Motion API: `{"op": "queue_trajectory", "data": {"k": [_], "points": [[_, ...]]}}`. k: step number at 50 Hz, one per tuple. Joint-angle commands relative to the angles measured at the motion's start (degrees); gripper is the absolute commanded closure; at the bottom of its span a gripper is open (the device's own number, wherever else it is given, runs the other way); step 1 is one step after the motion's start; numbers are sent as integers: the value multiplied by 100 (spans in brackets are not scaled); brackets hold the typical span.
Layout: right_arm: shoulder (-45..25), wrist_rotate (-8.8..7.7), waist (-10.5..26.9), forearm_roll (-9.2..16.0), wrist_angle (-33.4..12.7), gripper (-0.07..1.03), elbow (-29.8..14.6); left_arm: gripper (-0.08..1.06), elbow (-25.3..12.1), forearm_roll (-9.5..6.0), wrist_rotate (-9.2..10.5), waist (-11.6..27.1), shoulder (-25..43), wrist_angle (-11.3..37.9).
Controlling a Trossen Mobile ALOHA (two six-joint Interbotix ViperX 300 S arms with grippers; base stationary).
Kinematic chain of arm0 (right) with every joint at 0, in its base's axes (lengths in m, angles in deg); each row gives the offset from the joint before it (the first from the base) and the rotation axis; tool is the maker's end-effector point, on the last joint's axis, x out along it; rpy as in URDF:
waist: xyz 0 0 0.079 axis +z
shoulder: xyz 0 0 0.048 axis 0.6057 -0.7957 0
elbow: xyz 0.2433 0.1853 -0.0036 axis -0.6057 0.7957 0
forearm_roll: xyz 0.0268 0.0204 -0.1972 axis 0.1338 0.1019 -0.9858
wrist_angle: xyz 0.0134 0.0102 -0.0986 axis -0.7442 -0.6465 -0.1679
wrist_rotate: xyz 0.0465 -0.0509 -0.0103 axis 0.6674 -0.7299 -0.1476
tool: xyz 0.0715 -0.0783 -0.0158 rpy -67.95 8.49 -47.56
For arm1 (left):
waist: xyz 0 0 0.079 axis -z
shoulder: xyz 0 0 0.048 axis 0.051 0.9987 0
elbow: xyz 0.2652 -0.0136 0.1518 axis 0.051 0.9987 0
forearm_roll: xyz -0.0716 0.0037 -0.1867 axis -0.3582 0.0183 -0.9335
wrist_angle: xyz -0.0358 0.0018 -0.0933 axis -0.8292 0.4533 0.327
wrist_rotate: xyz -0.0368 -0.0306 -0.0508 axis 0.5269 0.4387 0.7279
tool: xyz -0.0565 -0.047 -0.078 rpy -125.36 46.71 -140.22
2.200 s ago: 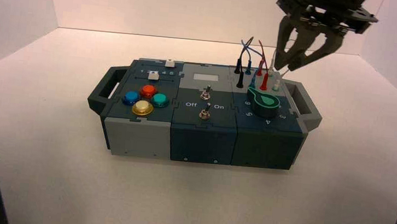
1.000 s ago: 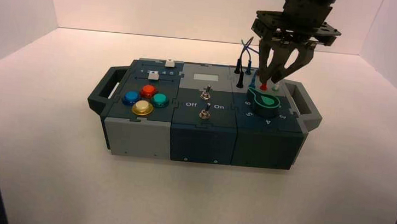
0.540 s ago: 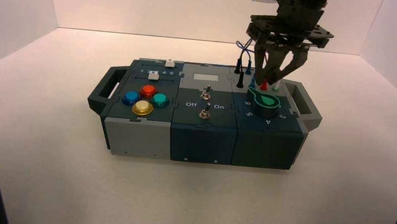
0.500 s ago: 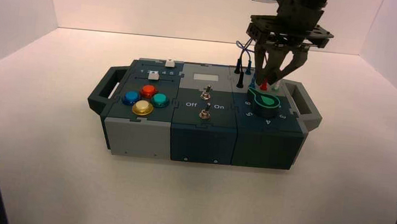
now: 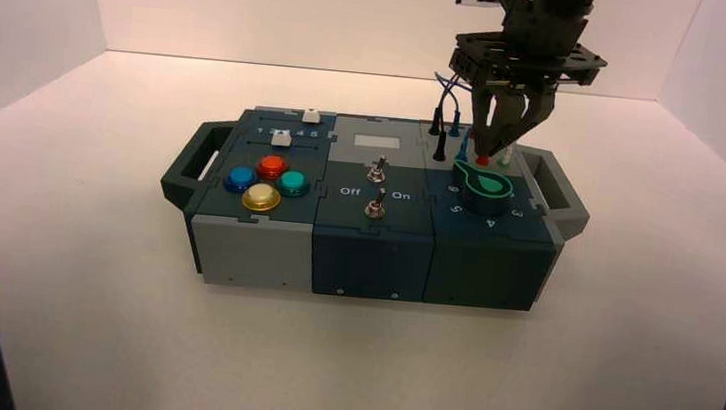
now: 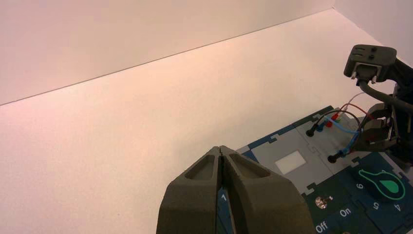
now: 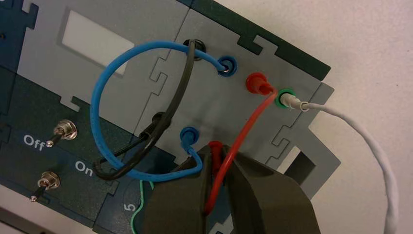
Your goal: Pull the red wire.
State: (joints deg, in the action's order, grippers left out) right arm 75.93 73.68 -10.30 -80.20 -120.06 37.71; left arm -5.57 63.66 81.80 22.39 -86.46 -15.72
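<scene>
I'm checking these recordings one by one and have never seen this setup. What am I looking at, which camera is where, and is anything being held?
It is a two-armed robot facing a control box on a white table. The high view looks down from above and behind the arms; the other two pictures come from cameras on each wrist. The box carries coloured buttons, two toggle switches, a green knob and looping wires. The right gripper is down over the back right corner, its fingers shut on the red wire close to one of the wire's plugs. The wire's other plug sits in its socket beside the white wire. The left gripper, shut and empty, waits out of the high view.
</scene>
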Motion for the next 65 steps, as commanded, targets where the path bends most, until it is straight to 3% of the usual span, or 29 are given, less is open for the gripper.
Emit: {"op": "queue_trajectory", "data": {"k": [1,17,41,45,48,50,52,59,65], "points": [[202,26,-53,-105,-18,99,-132,101,-211,9,-18,18,-44,-35],[624,35,-62,-158,-132,99,-193,101,-211,26,-18,18,-44,-35],[782,44,-44,-316,-773,99,-264,101,-202,35,-26,18,-26,-35],[773,-18,-44,-378,-861,98,-255,101,-202,44,-35,18,-18,-35],[756,-35,-53,-396,-905,93,-264,101,-202,53,-35,18,-9,-35],[729,-35,-44,-404,-976,78,-255,101,-202,62,-44,18,-9,-35],[712,-35,-44,-404,-1028,72,-229,101,-193,70,-44,18,-9,-35],[738,-53,-44,-580,-1099,61,-105,101,-202,97,-62,-9,0,-35],[844,-35,0,-554,-1230,60,-62,101,-211,97,-79,-44,-26,-44]]}}
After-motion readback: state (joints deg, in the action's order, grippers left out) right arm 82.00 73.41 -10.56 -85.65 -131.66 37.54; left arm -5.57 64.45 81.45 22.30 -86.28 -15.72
